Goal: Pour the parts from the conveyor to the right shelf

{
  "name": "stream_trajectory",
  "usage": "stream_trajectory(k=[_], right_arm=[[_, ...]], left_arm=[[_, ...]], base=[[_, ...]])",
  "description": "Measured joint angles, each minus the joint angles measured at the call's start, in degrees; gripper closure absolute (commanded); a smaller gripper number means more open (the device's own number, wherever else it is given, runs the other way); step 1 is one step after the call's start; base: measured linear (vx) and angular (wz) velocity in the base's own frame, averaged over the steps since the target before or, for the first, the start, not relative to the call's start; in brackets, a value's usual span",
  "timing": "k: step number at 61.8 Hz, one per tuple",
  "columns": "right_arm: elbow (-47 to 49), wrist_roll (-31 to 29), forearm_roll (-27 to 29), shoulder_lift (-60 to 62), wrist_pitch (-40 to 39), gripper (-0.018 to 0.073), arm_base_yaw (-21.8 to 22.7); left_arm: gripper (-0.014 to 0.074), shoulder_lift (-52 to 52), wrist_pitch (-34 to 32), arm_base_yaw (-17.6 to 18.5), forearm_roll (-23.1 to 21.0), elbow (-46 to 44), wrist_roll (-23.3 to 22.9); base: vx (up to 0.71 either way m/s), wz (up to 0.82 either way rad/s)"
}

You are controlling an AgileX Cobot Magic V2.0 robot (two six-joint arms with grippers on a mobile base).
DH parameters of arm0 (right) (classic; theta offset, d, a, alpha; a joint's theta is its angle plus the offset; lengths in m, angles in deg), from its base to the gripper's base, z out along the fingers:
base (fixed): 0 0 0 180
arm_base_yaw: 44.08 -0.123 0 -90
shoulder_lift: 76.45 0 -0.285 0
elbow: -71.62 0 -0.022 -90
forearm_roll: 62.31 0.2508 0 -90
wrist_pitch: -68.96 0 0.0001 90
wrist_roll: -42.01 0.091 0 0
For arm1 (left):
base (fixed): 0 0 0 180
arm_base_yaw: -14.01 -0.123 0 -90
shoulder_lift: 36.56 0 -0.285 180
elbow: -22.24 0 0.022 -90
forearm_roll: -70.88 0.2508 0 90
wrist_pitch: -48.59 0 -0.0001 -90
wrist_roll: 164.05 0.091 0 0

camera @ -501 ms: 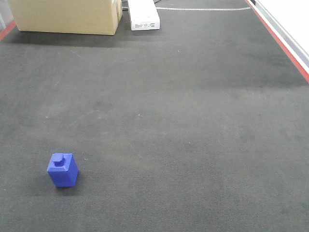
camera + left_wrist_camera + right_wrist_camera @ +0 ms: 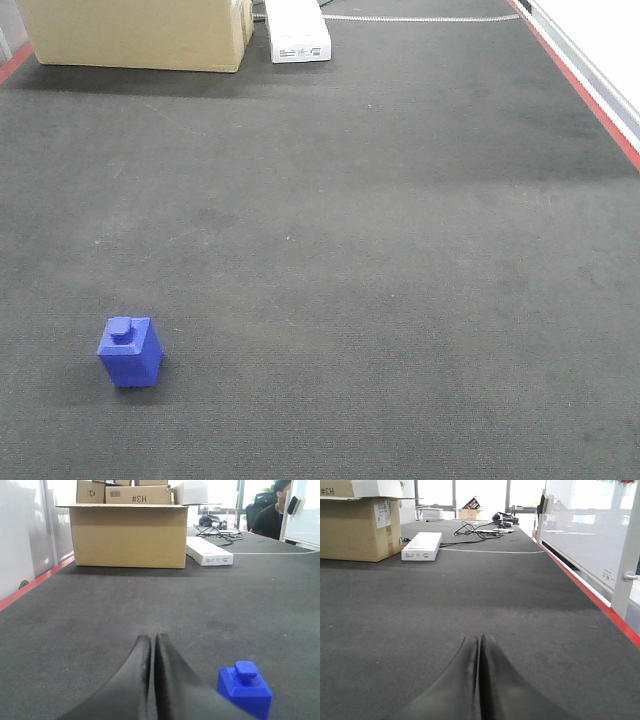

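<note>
One of the parts, a small royal-blue block (image 2: 130, 352) with a square knob on top, stands upright on the dark grey conveyor (image 2: 350, 250) at the near left. The left wrist view has the same block (image 2: 245, 689) low on the right, ahead of and below my left gripper (image 2: 152, 638), whose black fingers are shut with nothing between them. My right gripper (image 2: 480, 638) is shut too, well above bare belt with no part near it. Neither gripper appears in the front view. The right shelf is out of view.
A large cardboard box (image 2: 140, 32) and a flat white box (image 2: 297, 30) sit at the belt's far end. Red strips (image 2: 585, 85) run along the belt's edges. Cables (image 2: 480, 529) lie behind the white box. A seated person (image 2: 270, 510) is at the far right.
</note>
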Motion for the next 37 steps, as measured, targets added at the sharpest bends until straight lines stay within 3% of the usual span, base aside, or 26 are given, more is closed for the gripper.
stream_trajectory(k=[37], right_arm=[[0.0,0.0,0.0,0.0,0.0,0.0568,0.0]], left_arm=[[0.0603,0.0,0.0,0.0,0.0,0.0,0.0]], base=[[0.0,0.0]])
